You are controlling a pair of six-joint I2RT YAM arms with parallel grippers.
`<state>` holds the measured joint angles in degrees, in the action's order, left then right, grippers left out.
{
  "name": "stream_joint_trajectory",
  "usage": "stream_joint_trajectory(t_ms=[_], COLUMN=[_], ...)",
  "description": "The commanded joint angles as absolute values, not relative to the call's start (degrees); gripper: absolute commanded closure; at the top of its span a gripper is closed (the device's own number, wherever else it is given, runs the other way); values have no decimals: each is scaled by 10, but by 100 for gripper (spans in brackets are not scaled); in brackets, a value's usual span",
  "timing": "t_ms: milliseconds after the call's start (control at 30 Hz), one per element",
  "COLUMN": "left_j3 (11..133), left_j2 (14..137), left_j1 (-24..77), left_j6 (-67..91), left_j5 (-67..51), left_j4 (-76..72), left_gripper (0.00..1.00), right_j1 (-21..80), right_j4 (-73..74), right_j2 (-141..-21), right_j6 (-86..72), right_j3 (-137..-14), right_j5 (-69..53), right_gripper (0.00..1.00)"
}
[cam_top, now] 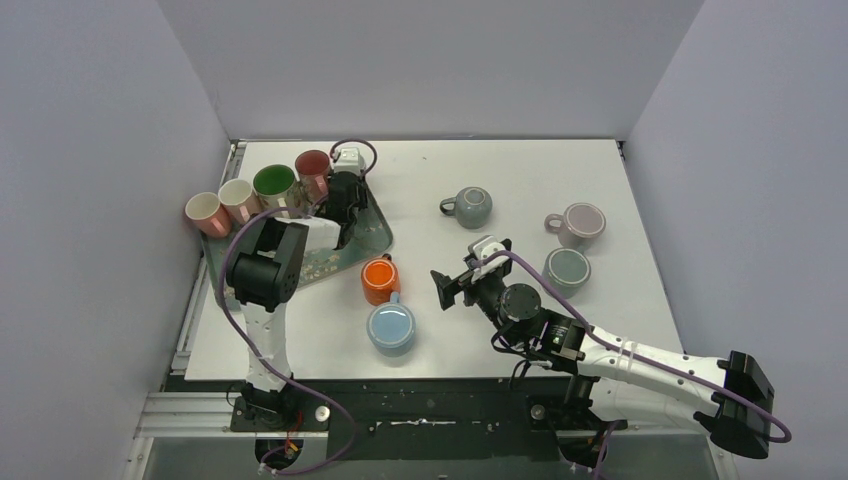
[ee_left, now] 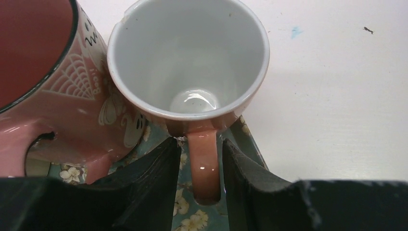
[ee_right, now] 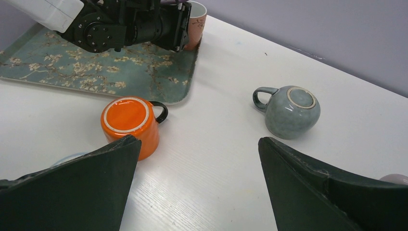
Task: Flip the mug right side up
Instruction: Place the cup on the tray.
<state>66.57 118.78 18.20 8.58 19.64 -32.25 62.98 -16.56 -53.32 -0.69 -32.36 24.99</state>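
A salmon-pink mug with a white inside [ee_left: 192, 62] stands upright at the tray's far right corner; it also shows in the right wrist view [ee_right: 196, 19]. My left gripper [ee_left: 199, 159] is over the tray [cam_top: 372, 235], its fingers [ee_left: 144, 183] on either side of the mug's handle [ee_left: 204, 163] with thin gaps. An orange mug [cam_top: 380, 280] stands upside down on the table [ee_right: 127, 118]. A grey-green mug [cam_top: 470, 206] also has its base up [ee_right: 291, 110]. My right gripper [cam_top: 447, 288] is open and empty [ee_right: 199, 139], between those two.
A pink patterned mug [ee_left: 43, 72] touches the held-side mug. Green, beige and pink mugs [cam_top: 240, 198] line the tray's back. A light blue mug [cam_top: 390, 327], a grey mug [cam_top: 567, 268] and a mauve mug [cam_top: 580, 222] stand on the table.
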Motion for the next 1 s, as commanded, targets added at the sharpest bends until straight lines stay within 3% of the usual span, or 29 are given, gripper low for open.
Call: stream_joint_trajectory(t_ms=[0,233,433,900,967], left_j3=[707,731,738,774,774], left_j2=[1197,1200,1166,993,965], left_j1=[180,180,184,196,196], left_j6=[98,103,102,180,192], left_j5=[207,218,204,73,55], left_j4=[-340,-331,-302,-76,-43], left_gripper=[65,69,51,32,23], right_j1=[627,627,627,626,625], right_j4=[-171,-163,-150,-83,-55], right_j2=[-535,-535,-537,-565,-576], right_j6=[-4,-6,-41,-134,-146], right_j3=[-350,-353,-354,-364,-377], right_j5=[253,256,251,262,258], right_gripper=[0,0,0,0,0])
